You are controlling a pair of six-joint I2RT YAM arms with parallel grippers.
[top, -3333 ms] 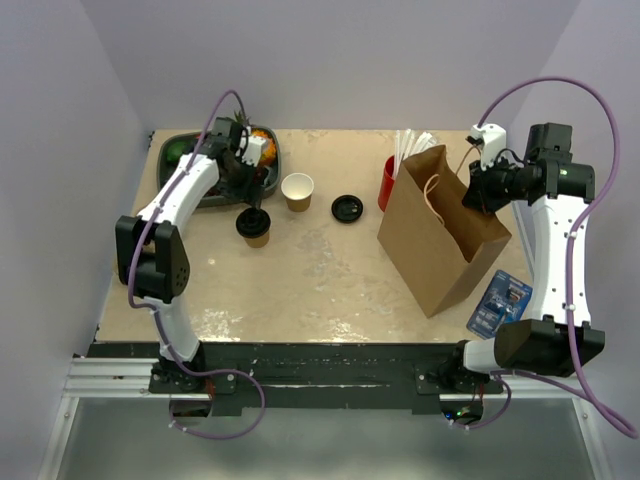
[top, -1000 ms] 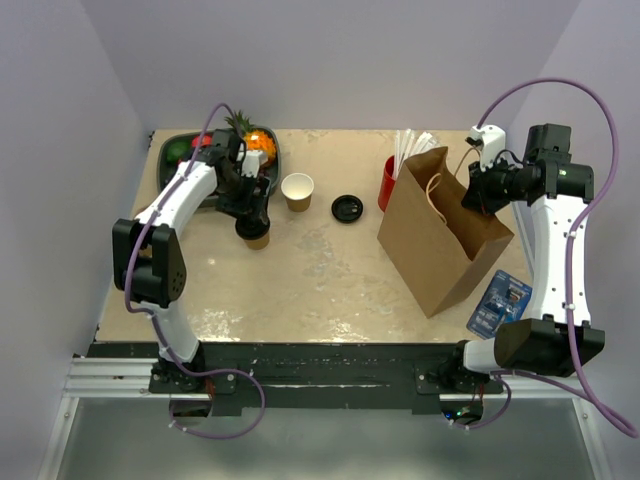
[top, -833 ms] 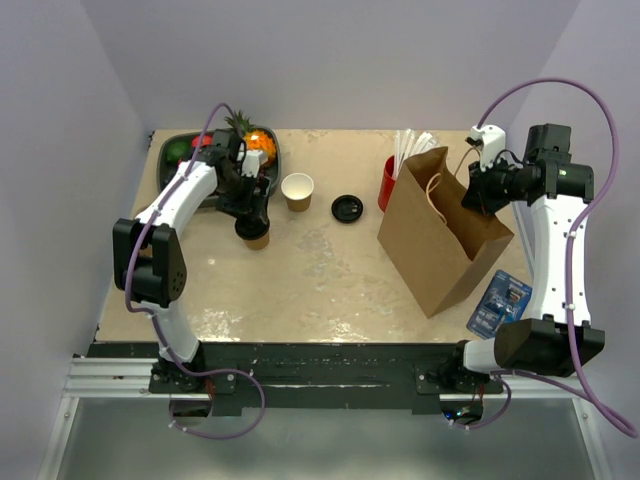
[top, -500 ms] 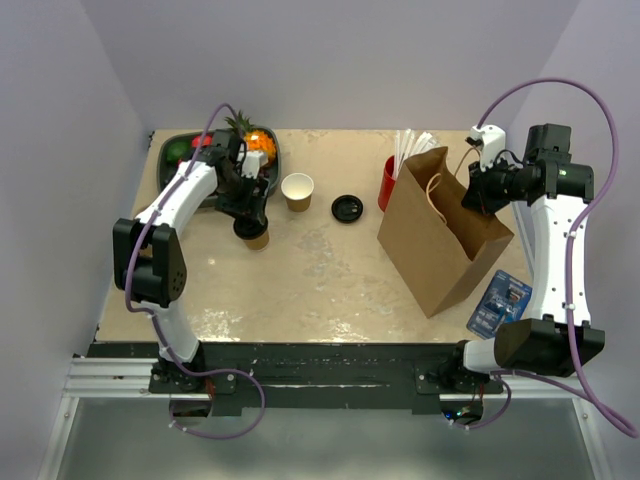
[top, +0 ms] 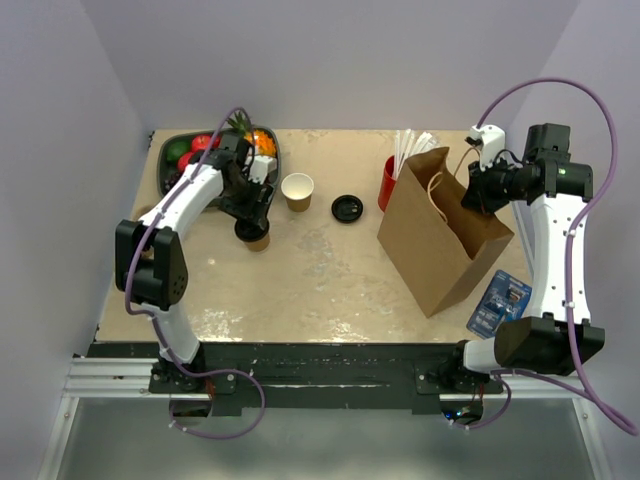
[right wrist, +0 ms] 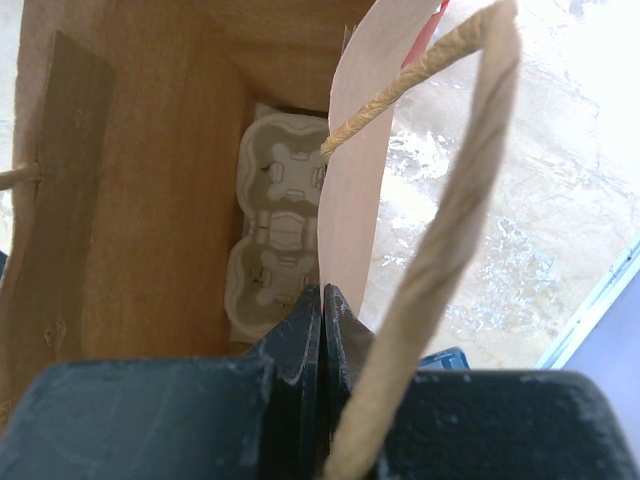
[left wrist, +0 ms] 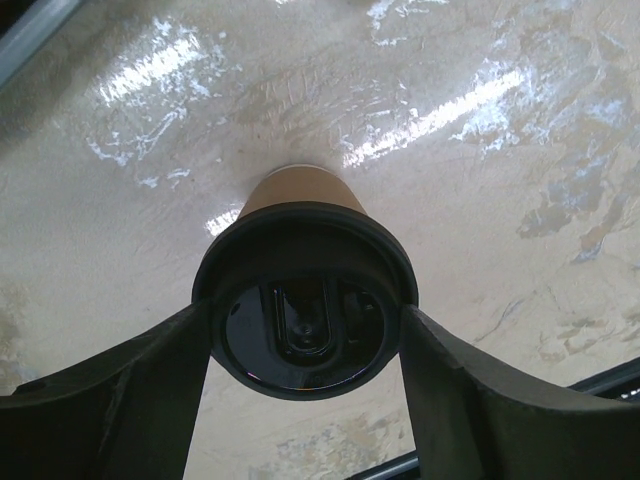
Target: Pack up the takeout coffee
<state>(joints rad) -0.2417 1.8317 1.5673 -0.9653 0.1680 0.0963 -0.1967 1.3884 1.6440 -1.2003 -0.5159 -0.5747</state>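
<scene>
Left gripper (left wrist: pixel 305 318) has come down over the coffee (left wrist: pixel 300 200), jaws narrower than before. The fingers (left wrist: pixel 130 400) flank the lid at its rim; a firm hold cannot be confirmed. The arm reaches forward, wrist down. Right gripper (right wrist: pixel 320 300) is clamped on the bag (right wrist: pixel 150 200) wall, arm raised

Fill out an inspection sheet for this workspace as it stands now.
Surface: beige table, glossy, with glare patches.
Job's things: takeout coffee upright, lid on; paper bag standing open, cup tray inside.
Clutter: lidless paper cup, loose black lid, red cup with straws, fruit tray, blue packet.
Grippers: left gripper straddles the coffee's lid, contact unclear; right gripper shut on the bag's rim.
Cables: purple cables loop above both arms.
Surroundings: plain lilac walls; nothing else seen.
</scene>
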